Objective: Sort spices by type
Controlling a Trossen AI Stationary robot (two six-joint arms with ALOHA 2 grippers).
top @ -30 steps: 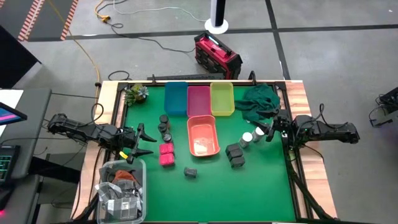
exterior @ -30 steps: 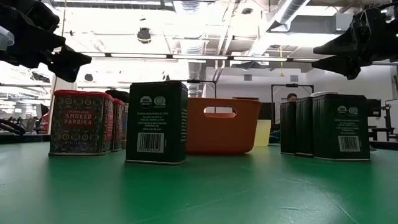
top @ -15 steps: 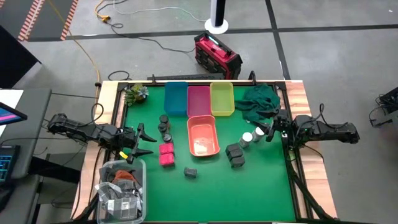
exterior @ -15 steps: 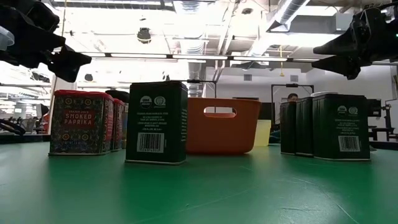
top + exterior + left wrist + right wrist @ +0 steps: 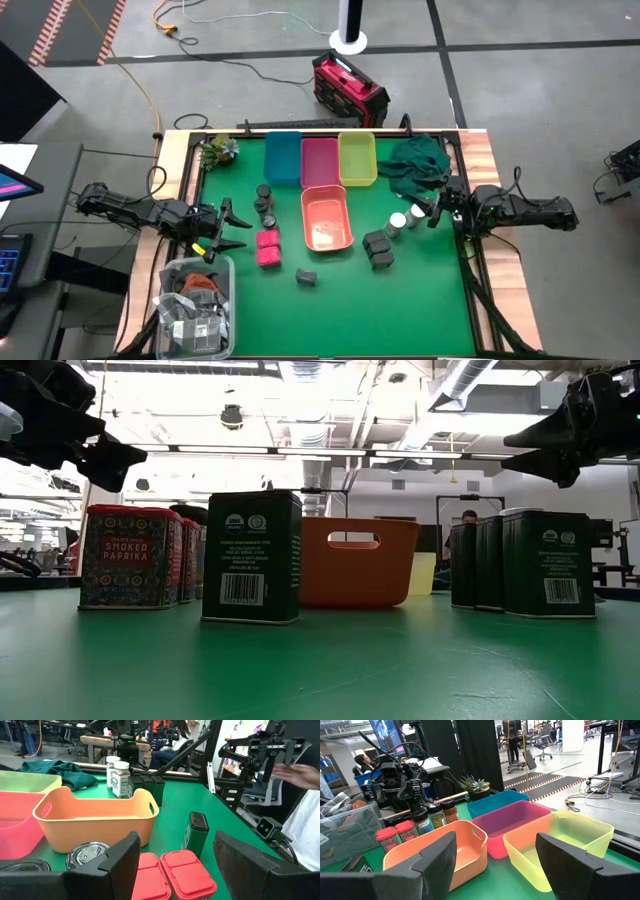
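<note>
Surface (image 5: 400,310): green mat inside a wooden border; the near half is bare apart from one lone pack, with wide open room in front of the items.
Left edge: a clear plastic tub (image 5: 197,305) of oddments sits at the near left corner; a small potted plant (image 5: 219,150) at the far left corner.
Far edge: blue bin (image 5: 283,157), magenta bin (image 5: 320,160) and yellow bin (image 5: 357,157) in a row, touching side by side; dark green cloth (image 5: 415,163) bunched at the far right corner.
Centre: salmon bin (image 5: 326,220) just in front of the magenta bin, apart from the row.
Left gripper (image 5: 226,228): at the left edge, raised above the mat; fingers (image 5: 112,865) spread wide, holding nothing, touching nothing.
Right gripper (image 5: 432,210): at the right edge, raised just beside the bottles; fingers (image 5: 437,857) spread wide, holding nothing.
Dark round jars (image 5: 264,204): a short column left of the salmon bin, between it and the left gripper.
Smoked paprika tins (image 5: 267,247): two magenta blocks side by side, just in front of the jars, close ahead of the left fingers.
Lone dark pack (image 5: 306,276): upright, alone on the open mat in front of the salmon bin.
Dark pack cluster (image 5: 377,248): three or so packs together, right of the salmon bin's near corner.
White-capped bottles (image 5: 397,222): two, between the pack cluster and the right gripper.
Open room: the mat's near right quarter is free.
Beyond the surface: a person's hand and white sleeve (image 5: 305,795) show past the near edge in the left wrist view.
</note>
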